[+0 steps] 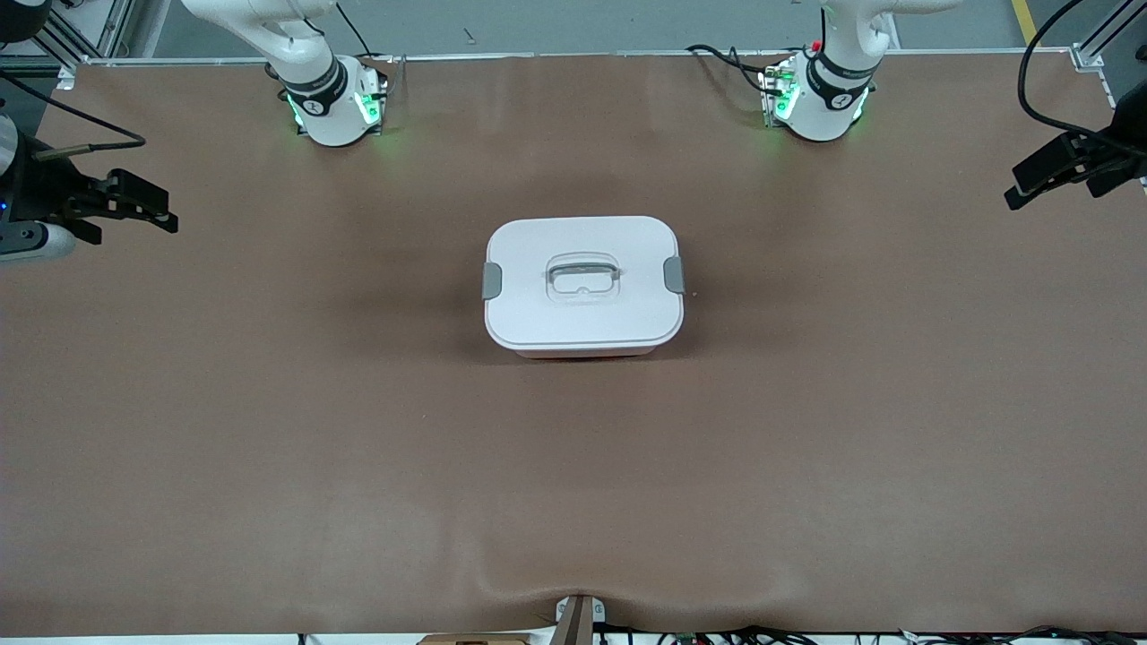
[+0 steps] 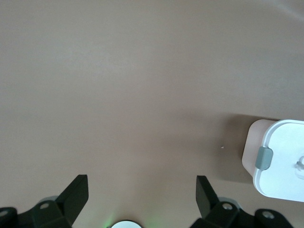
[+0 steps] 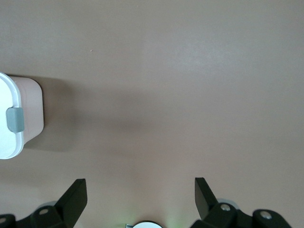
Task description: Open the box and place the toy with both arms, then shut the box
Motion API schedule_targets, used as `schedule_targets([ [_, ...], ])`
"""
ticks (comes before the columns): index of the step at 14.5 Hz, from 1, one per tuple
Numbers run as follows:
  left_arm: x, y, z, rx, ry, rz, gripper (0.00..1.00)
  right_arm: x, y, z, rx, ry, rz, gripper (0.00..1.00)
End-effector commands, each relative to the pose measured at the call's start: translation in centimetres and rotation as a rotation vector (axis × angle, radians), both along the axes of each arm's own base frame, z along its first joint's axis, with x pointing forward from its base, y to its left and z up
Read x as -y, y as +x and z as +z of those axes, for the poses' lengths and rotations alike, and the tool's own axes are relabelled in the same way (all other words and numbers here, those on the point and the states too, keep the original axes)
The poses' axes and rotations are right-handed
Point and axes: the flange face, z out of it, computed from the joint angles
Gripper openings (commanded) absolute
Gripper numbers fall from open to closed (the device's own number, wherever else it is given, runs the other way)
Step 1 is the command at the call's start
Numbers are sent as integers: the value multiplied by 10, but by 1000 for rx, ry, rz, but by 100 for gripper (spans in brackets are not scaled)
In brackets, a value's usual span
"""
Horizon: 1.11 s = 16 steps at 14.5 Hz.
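The box [image 1: 583, 285] sits mid-tabletop [image 1: 573, 466], white lid [image 1: 582, 318] on, both grey clips [image 1: 492, 280] down beside the recessed clear handle [image 1: 583, 275]. The wrist views best show its pale pink wall below the lid. The left end effector [image 2: 142, 197] hangs open over the left arm's end, the right end effector [image 3: 140, 197] open over the right arm's end.

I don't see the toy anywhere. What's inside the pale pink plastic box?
Its contents are hidden: the white lid covers the pale pink plastic box, both grey side clips against its ends. No toy shows on the table.
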Motion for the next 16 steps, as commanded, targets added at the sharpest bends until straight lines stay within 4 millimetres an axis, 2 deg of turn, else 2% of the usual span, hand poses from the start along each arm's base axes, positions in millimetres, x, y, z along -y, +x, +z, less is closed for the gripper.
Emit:
schedule_targets([
  [1,0,-18,-1,-7,-4,-21,100,-1,-1,1,-2,6,4,100],
  [11,-2,-13,-3,5,30,-71,100,-1,-1,1,-2,6,4,100],
  [16,4,-11,-4,13,29,-111,100,-1,-1,1,-1,6,3,100],
])
